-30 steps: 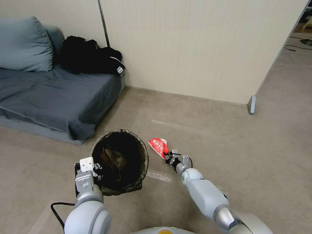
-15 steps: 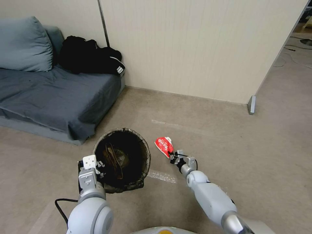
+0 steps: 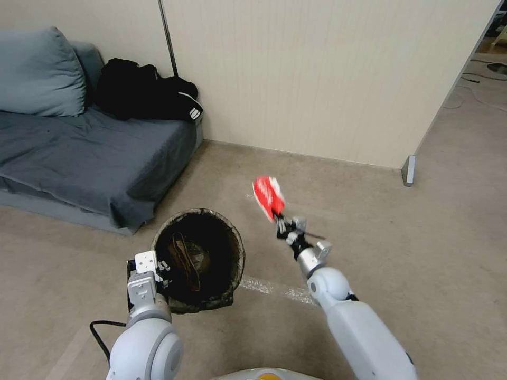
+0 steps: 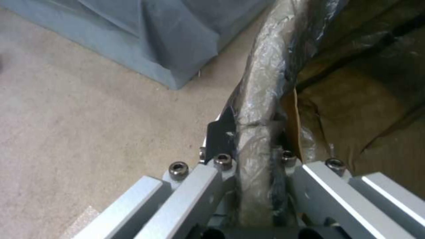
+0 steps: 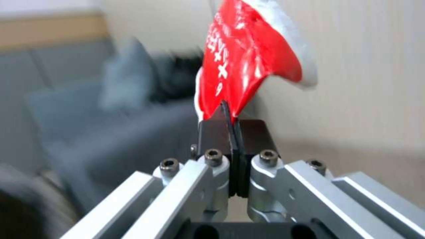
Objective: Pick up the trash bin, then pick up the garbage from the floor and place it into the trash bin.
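Right hand [image 3: 279, 226], center of frame, pinches the red wrapper [image 3: 268, 196] by one corner, up in the air, right of and beyond the trash bin [image 3: 198, 258] at lower center. Left hand [image 3: 158, 274] is clamped on the bin's near-left rim. Risk: thin corner pinch w/ a fast swing, so wrapper could slip out or flop past the rim. Hard to tell: bin's depth, and its contents beyond a brown scrap. Bin's brown wall shows through the bag.
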`<state>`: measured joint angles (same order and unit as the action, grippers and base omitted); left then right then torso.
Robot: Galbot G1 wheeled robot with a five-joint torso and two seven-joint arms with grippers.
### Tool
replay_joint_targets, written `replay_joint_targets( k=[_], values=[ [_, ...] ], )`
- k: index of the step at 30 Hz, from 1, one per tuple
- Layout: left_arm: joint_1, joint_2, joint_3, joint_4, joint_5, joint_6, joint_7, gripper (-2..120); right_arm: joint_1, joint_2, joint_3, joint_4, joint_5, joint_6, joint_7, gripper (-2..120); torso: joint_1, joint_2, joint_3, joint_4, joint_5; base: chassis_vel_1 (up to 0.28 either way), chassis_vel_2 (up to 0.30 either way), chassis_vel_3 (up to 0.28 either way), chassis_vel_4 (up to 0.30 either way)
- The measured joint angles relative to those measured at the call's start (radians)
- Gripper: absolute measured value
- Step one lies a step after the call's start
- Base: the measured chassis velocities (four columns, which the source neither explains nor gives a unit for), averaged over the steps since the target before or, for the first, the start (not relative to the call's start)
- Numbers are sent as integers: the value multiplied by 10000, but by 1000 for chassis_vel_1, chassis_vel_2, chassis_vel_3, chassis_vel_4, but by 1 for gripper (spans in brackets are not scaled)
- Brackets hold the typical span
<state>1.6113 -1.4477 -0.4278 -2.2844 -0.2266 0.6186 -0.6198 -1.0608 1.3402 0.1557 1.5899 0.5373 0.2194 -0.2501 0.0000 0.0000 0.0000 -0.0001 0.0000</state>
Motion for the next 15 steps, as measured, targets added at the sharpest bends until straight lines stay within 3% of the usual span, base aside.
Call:
replay_joint_targets(
  k=[2,6,10,15],
  values=[
    [-27,13,34,37,-39,9,-3,0,-418,-240,-232,1668,-104,-56,-84,0,0,0,0,1,-1,0,0,0,0],
    [-30,40,73,63,-122,35,-12,0,-923,-564,-684,3074,-270,-145,-140,0,0,0,0,1,-1,0,0,0,0],
    [-62,93,89,63,-224,68,-25,0,-1395,-1010,-1241,3860,-476,-209,-192,0,0,0,-1,0,0,0,0,0,0],
    [-160,118,89,75,-331,92,-46,0,-1644,-1378,-1776,3830,-739,-191,-204,0,-1,0,0,0,0,0,0,0,0]
  ],
)
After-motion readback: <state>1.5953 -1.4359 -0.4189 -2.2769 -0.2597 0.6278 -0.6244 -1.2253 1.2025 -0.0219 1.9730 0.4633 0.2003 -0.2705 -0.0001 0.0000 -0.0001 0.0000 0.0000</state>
